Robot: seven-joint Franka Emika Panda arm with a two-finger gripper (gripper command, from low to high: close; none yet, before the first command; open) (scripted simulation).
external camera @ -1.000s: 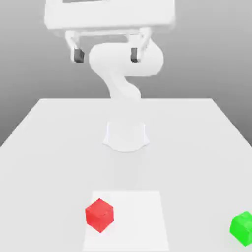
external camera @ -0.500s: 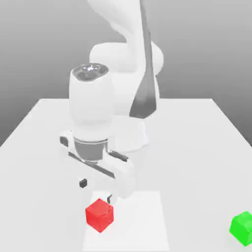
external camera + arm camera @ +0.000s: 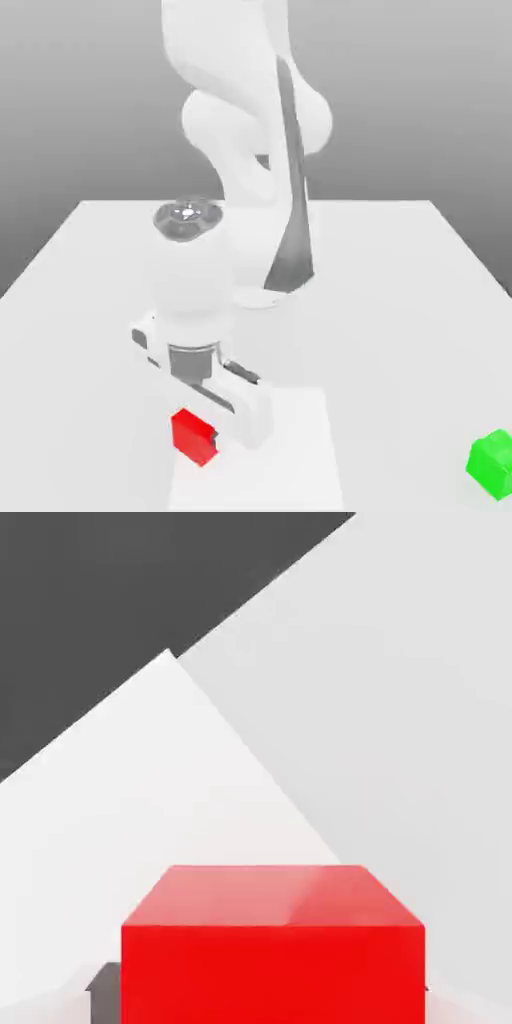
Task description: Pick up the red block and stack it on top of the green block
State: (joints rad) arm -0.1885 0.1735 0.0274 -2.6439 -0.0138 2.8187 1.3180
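Exterior view: the Panda arm (image 3: pixel 240 150) is folded forward and down from its base at the back of the white table (image 3: pixel 400 300), with the wrist pointing straight down and the hand rotated diagonally. The gripper (image 3: pixel 205 435) is seen lowered onto the red block (image 3: pixel 193 437), which sits at the near edge of the table on a lighter square patch (image 3: pixel 295 450); the block's right side is hidden behind the hand body. Finger spacing cannot be told from this angle. The green block (image 3: pixel 492 463) is seen well apart, by the table's near edge at the exterior view's right, untouched.

Versus 0.5 s ago: the hand has been dropped from just above the red block to its level. At 1.0 s ago the arm was raised high. Neither block has been shifted.

Hand view: the red block (image 3: pixel 272 942) is seen close up, centred, resting on the table, with a dark finger (image 3: pixel 103 990) just beside one flank. Contact cannot be confirmed.
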